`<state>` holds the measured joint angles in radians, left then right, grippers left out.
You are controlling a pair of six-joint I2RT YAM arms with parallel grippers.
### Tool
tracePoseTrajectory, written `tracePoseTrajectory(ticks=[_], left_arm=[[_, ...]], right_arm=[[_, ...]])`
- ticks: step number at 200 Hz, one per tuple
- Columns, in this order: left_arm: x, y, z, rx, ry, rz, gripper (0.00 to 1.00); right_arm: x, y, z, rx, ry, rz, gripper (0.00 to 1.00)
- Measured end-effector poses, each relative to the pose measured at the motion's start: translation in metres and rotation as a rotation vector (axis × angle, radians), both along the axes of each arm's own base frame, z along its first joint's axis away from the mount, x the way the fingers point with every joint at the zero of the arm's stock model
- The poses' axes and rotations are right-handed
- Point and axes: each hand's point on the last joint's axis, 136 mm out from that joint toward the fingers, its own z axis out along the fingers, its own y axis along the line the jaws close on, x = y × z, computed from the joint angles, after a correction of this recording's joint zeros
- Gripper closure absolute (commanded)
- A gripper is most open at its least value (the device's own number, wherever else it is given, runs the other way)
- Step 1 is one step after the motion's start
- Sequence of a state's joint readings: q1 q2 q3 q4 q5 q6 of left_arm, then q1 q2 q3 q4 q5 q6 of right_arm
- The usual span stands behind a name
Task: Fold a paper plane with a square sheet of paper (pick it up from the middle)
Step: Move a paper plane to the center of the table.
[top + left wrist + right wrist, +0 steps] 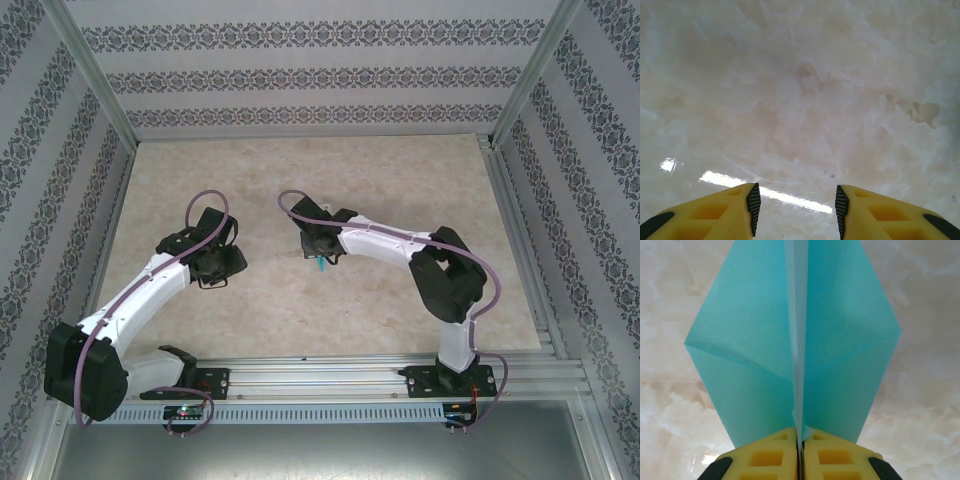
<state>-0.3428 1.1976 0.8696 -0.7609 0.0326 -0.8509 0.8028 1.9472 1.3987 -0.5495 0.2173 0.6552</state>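
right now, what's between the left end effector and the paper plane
Nothing: in the top view the stretch of marble table from the left end effector to the paper plane is bare. The right end effector pinches the plane.

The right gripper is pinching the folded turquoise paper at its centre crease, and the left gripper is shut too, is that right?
Not quite: the left gripper is open, jaws apart over the table, as the left wrist view shows. The right gripper does pinch the folded turquoise paper at its centre crease.
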Motion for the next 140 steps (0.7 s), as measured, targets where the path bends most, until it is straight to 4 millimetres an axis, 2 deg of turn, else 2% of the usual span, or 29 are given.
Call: tracePoseTrajectory(ticks=[58, 76, 98, 110, 140], left_arm=[[0.001, 0.001, 0.0, -0.001, -0.001, 0.005, 0.52], [0.001, 0.003, -0.001, 0.0, 0.0, 0.011, 0.52], [0.002, 0.004, -0.001, -0.002, -0.003, 0.016, 0.52], [0.002, 0.004, -0.001, -0.002, -0.002, 0.017, 0.52], [0.002, 0.003, -0.003, -0.006, 0.006, 0.014, 0.52]], right_arm=[[-0.007, -0.005, -0.034, -0.067, 0.09, -0.023, 0.8], [-0.008, -0.005, -0.038, -0.072, 0.105, -0.024, 0.73], [-0.009, -0.004, -0.043, -0.077, 0.118, -0.022, 0.71], [-0.008, -0.004, -0.044, -0.08, 0.122, -0.025, 0.65], [-0.006, -0.003, -0.045, -0.079, 0.124, -0.031, 0.62]])
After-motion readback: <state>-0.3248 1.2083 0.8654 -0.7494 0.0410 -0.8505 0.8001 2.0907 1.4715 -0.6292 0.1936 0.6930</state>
